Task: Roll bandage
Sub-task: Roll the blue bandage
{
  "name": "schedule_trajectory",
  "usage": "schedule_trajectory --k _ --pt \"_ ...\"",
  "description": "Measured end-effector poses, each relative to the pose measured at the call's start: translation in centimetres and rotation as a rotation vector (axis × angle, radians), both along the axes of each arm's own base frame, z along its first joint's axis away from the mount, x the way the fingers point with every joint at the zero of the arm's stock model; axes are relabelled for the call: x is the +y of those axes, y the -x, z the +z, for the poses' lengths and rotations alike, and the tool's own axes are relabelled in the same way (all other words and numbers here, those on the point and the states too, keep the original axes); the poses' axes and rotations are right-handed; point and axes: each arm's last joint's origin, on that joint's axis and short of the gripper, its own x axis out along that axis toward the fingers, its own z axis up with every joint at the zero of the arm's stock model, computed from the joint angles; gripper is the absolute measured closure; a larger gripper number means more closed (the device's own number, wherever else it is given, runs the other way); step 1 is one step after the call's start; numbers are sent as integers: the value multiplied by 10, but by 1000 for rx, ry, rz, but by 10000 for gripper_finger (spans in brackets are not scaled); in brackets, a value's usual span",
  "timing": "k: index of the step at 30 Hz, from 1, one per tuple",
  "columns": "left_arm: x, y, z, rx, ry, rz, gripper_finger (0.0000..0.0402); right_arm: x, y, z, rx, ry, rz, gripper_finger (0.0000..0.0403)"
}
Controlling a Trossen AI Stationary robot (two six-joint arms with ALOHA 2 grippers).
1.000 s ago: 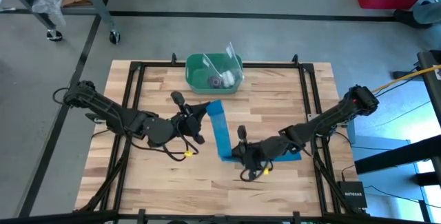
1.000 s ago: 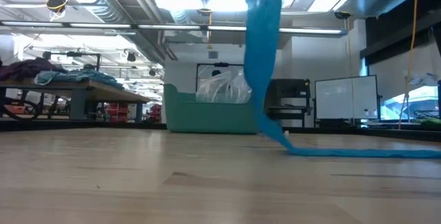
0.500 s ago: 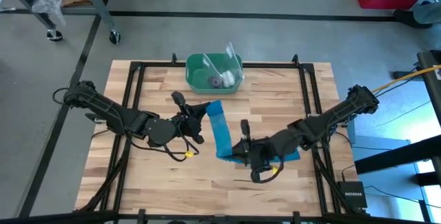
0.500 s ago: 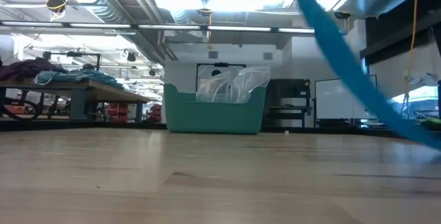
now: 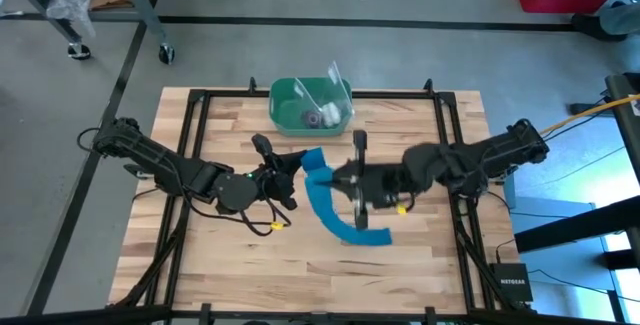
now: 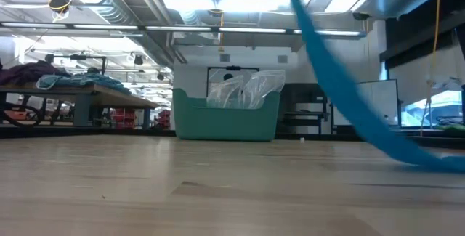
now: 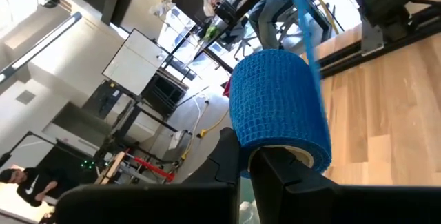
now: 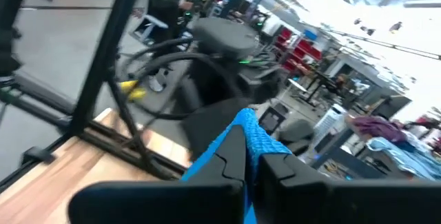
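The bandage is a bright blue strip, partly wound into a roll (image 7: 275,107). My left gripper (image 5: 295,165) is shut on that roll above the middle of the table. From the roll the loose strip (image 5: 330,205) runs to my right gripper (image 5: 342,179), which is shut on it just to the right. Past the gripper the strip curves down toward the near edge to its free end (image 5: 375,237). In the low view the strip (image 6: 341,83) slants from the top down to the right. In that view its low end sits at table height. My left gripper has the roll between its two fingers (image 7: 234,158), at the end with the pale core (image 7: 300,156). The roll hides the fingertips. The fingers point level and the roll is lifted clear of the table. My right gripper pinches the loose strip (image 8: 247,136) flat between its two fingers, partway along its length. The fingers point level, coming from the table's right. The strip hangs slack below them, and its tail trails down toward the table.
A green bin (image 5: 310,105) with clear plastic bags in it stands at the table's far edge, behind both grippers. It also shows in the low view, where the bin (image 6: 225,116) is at centre. Black frame rails (image 5: 450,145) run along the table's sides.
My right gripper has risen and gone toward the far edge and toward the left gripper, still shut on the strip. The part of the strip that lay flat on the table at the right has been lifted. It now hangs in a slack curve.
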Motion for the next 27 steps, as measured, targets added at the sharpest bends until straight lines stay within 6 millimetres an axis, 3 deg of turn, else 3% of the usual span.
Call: schedule_trajectory --k 12,27 --pt "-2 -3 -8 88 -39 -70 391 -52 -16 1 -6 -177 -23 395" --pt "-12 -11 -18 190 -156 -102 391 -110 -28 -22 168 -445 -174 395"
